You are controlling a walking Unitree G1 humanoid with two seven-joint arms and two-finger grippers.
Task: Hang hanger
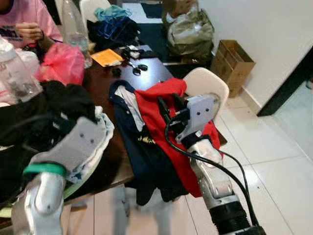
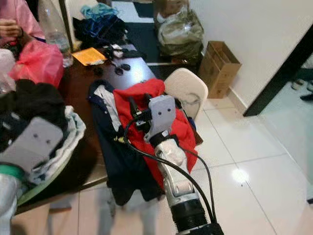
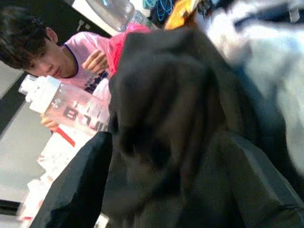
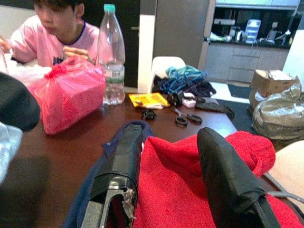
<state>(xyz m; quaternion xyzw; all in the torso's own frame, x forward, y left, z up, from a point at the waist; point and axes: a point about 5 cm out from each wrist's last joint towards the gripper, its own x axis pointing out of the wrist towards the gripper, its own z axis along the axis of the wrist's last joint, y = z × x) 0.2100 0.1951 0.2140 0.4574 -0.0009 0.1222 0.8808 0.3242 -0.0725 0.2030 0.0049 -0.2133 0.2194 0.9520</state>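
A red garment (image 1: 161, 115) lies on a navy garment (image 1: 142, 147), both draped over the near edge of the dark wooden table (image 1: 102, 81). My right gripper (image 4: 172, 135) is open just above the red garment, one finger on each side of a fold. My left gripper (image 3: 168, 142) is at a pile of black clothing (image 1: 58, 107) on the left, its fingers (image 3: 76, 190) spread wide with black cloth between them. A white and light-blue cloth (image 1: 102, 127) lies beside that wrist.
A person in pink (image 1: 24, 24) sits at the far left of the table. On the table are a pink bag (image 1: 61, 63), a plastic bottle (image 1: 73, 24), orange paper (image 1: 106, 57) and scissors (image 1: 134, 66). A white chair (image 1: 208, 83) stands at the right; a cardboard box (image 1: 234, 58) sits by the wall.
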